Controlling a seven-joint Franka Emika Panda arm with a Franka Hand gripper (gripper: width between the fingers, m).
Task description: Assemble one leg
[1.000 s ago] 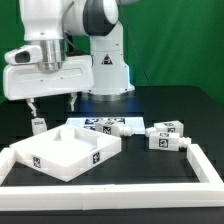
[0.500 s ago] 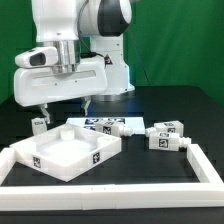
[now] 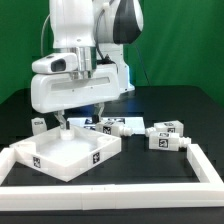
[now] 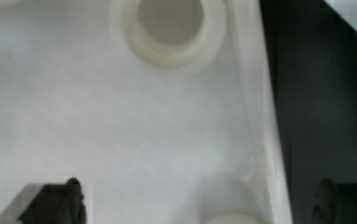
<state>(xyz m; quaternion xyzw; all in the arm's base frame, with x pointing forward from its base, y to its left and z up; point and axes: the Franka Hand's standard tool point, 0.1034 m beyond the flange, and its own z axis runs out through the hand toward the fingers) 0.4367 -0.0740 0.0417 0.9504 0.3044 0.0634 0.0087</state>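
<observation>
My gripper is open and empty, low over the far edge of the large white square panel. In the wrist view the gripper has its dark fingertips wide apart over the panel's white surface, where a round socket shows. One small white leg with tag markers stands on the table to the exterior view's left of the gripper. Another leg lies behind the panel. Two more legs lie together at the exterior view's right.
The marker board lies flat behind the panel. A low white rail runs along the table's front and up the right side. The robot's base stands at the back.
The arm has moved toward the exterior view's right, from above the left leg to above the panel's far edge. The gripper stays open. The parts have not moved.
</observation>
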